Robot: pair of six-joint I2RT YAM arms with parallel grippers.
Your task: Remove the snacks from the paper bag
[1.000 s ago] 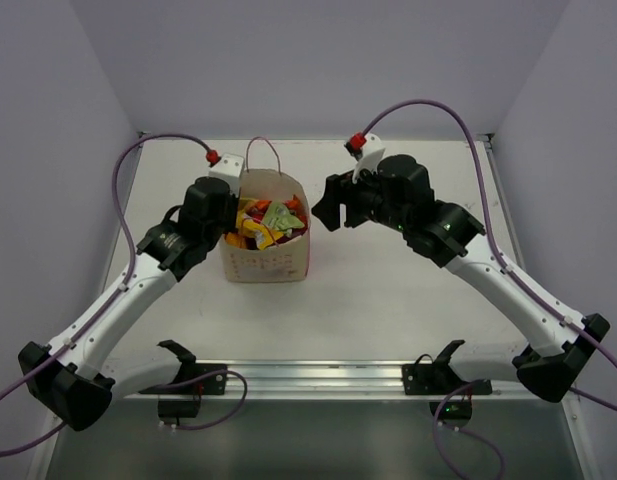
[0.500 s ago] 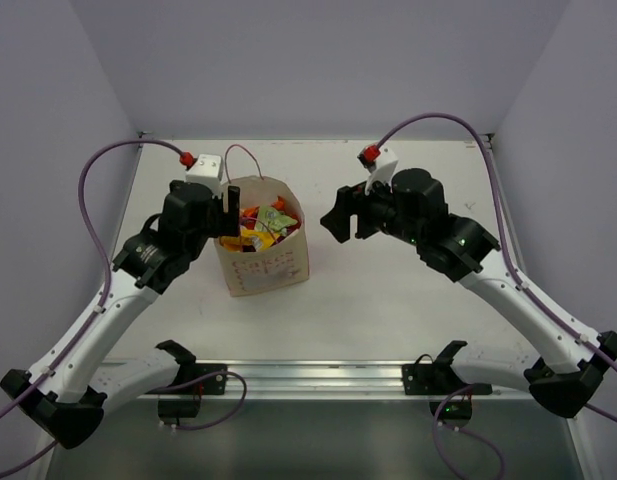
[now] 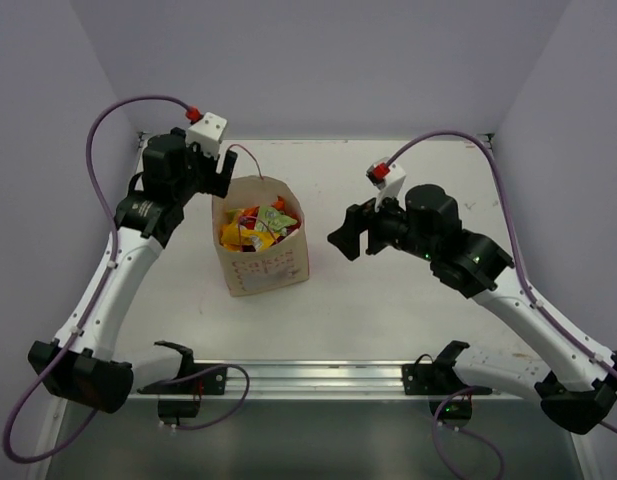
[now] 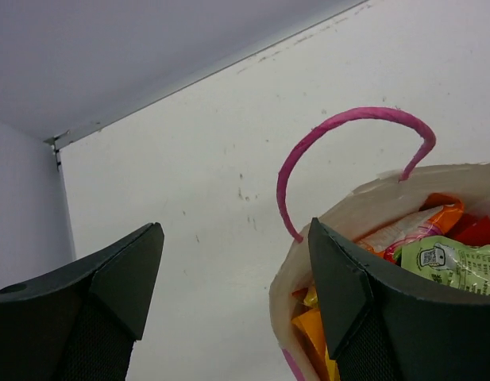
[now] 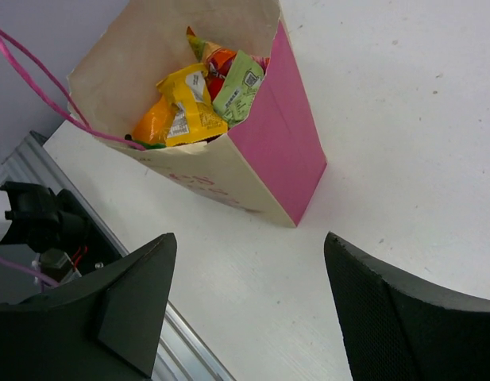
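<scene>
Both arms are back off the paper bag (image 3: 270, 266), which stands left of the table's middle, snacks (image 3: 256, 224) inside. The left gripper (image 3: 220, 172), wide and empty, hangs by the bag's far rim, nearer than the right gripper (image 3: 346, 236), wide too.

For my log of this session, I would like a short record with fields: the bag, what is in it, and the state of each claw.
bag: paper bag, upright, mouth open
contents: snacks piled inside; green, yellow, orange and red packets show
snacks outside bag: none visible
left claw: open, empty, at the bag's far left rim, beside the pink handle
right claw: open, empty, to the right of the bag, apart from it
</scene>
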